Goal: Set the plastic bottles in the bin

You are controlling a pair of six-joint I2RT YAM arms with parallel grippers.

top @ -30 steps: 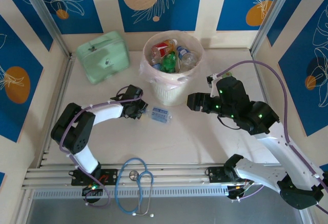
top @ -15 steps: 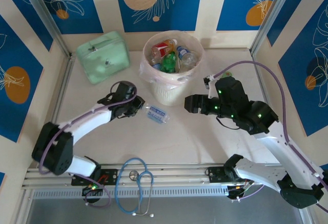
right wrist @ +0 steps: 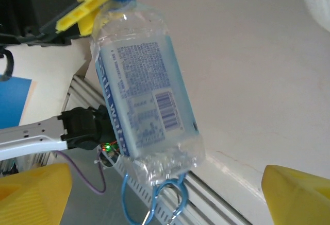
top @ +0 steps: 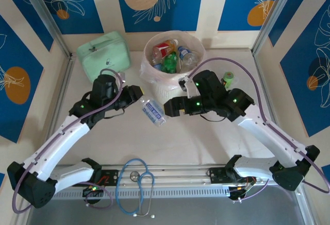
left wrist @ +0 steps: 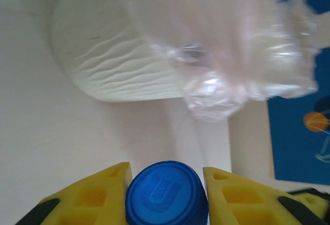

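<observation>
The table (top: 206, 142) is a plain, matte cream-white surface. It is boxed in on 3 sides by walls (top: 242, 3) of deep blue panels printed with white leaf outlines and peach discs, with cream stripes between them. Silver posts (top: 46, 16) slant in at the back corners. Ribbed aluminium rails (top: 180, 176) run along the near edge, and a blue stethoscope (top: 135, 184) lies across them.

The bin (top: 170, 93) stands at the back middle of the table, its thin clear liner (top: 149, 73) spilling over the rim. Several bottles (top: 170, 60) lie heaped inside it, among them 1 green and 1 with a red label. A mint-green zip case (top: 103, 56) sits to the bin's left near the back wall. A small dark cylinder with a green top (top: 228, 76) stands to the bin's right, just behind the right arm.

1 clear bottle (top: 153, 110) with a blue label is out in front of the bin, between the 2 grippers. The left gripper (top: 138, 96) is clamped on its blue cap (left wrist: 166, 194), with a yellow finger (left wrist: 98, 196) pressed to each side. In the left wrist view the bin's ribbed white wall and crumpled liner sit blurred just ahead.

In the right wrist view the bottle hangs from that pinch with its base pointing at the camera, the label's barcode readable. The right gripper (top: 170, 107) faces the base with its fingers (right wrist: 31, 194) spread wide, touching nothing. Behind the bottle lie bare cream tabletop and the rail edge.
</observation>
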